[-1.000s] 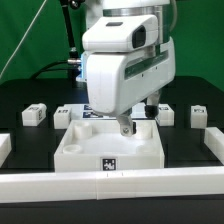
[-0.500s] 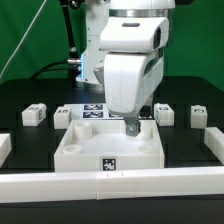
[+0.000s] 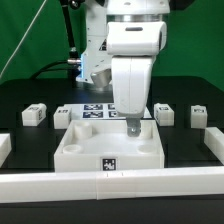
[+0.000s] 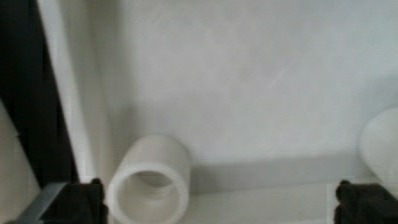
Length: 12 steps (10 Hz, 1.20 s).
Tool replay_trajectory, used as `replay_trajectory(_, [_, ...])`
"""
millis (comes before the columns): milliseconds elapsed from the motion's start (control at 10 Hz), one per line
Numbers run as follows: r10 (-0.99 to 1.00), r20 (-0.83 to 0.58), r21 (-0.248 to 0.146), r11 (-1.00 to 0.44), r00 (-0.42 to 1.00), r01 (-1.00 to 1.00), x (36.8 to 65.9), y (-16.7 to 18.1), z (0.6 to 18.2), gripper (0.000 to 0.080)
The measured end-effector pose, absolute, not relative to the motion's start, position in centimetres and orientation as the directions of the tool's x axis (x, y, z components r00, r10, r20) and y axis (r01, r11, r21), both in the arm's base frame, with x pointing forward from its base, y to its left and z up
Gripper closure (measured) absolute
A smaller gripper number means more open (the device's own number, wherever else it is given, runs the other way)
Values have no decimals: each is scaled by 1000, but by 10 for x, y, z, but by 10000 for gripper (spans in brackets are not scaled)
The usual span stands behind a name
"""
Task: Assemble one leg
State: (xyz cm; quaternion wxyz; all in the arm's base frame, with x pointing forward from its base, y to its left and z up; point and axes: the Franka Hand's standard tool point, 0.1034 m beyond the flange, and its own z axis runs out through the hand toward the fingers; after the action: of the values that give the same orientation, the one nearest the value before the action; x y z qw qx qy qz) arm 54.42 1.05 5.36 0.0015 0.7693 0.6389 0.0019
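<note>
The legs are small white blocks with marker tags, standing in a row on the black table behind the tray. Two are at the exterior view's left [image 3: 34,115] [image 3: 62,116] and two at its right [image 3: 165,114] [image 3: 198,115]. My gripper [image 3: 133,127] hangs over the back right of the large white tray-like part [image 3: 85,152], its fingers low inside the rim. In the wrist view my gripper [image 4: 222,200] is open, with dark fingertips [image 4: 80,200] far apart and nothing between them. A round white socket [image 4: 151,180] rises from the tray floor near one fingertip.
The marker board [image 3: 95,110] lies behind the tray, partly hidden by the arm. A white rail [image 3: 110,185] runs along the front, with white blocks at the far left [image 3: 4,147] and far right [image 3: 214,138]. Cables hang at the back.
The wrist has turned about its vertical axis, so the hand now looks narrower. The fingers shifted slightly toward the exterior view's left. The legs and tray have not moved.
</note>
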Motion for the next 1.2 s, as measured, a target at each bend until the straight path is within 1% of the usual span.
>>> replay_trajectory(100, [989,-2,-3,-147,147,989,540,9,52,150])
replay_trajectory(600, [988,-2,-5,-152,152,988,539,9,50,150])
replay_trajectory(700, [989,4,9,-150,150,989,527,11,47,150])
replay_trajectory(800, [989,7,12,-147,146,989,507,12,45,150])
replay_trajectory(900, [990,6,4,-143,143,990,491,13,44,150])
replay_trajectory(1000, [990,9,5,-142,142,990,481,14,39,150])
replay_trajectory(1200, [989,12,-3,-144,144,990,465,14,29,150])
